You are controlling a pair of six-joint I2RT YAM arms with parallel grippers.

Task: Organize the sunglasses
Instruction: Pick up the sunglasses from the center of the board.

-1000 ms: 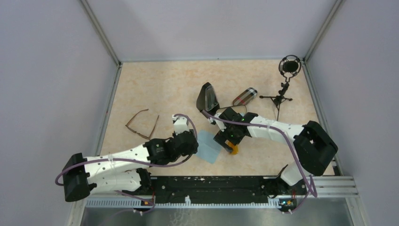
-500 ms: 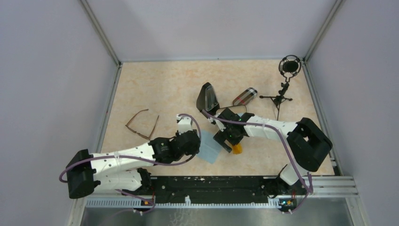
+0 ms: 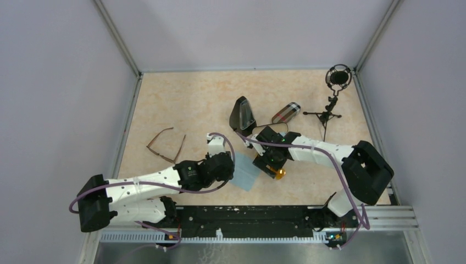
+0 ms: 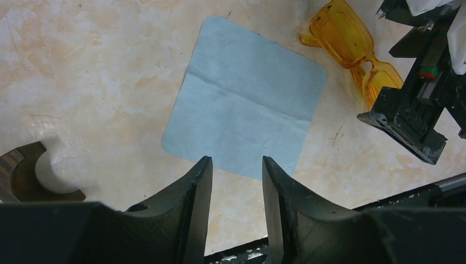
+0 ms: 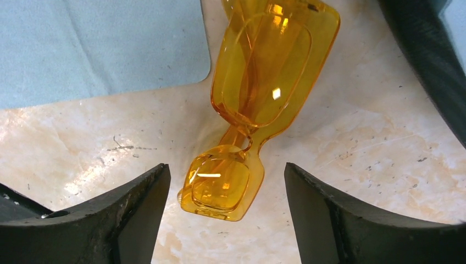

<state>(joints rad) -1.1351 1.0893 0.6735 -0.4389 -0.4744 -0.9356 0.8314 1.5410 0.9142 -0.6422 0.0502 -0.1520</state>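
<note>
The amber-orange sunglasses (image 5: 258, 99) lie folded on the table next to a blue cloth (image 5: 99, 44). My right gripper (image 5: 225, 166) is open low over them, a finger on each side of the near lens with a gap on both sides. In the top view this pair (image 3: 279, 174) sits under the right gripper (image 3: 273, 165). The brown thin-framed sunglasses (image 3: 165, 146) lie unfolded at the left, untouched. My left gripper (image 4: 236, 159) hovers partly open and empty at the near edge of the cloth (image 4: 247, 104), with the amber pair (image 4: 351, 44) beyond it.
A black triangular case (image 3: 243, 114) and a plaid cylindrical case (image 3: 286, 113) lie behind the right arm. A small microphone on a tripod (image 3: 331, 104) stands at the back right. Metal rails and walls fence the table.
The right gripper's fingers have come closer together around the amber lens and the wrist has shifted slightly. The left arm moved to the right a little, then stayed still.
</note>
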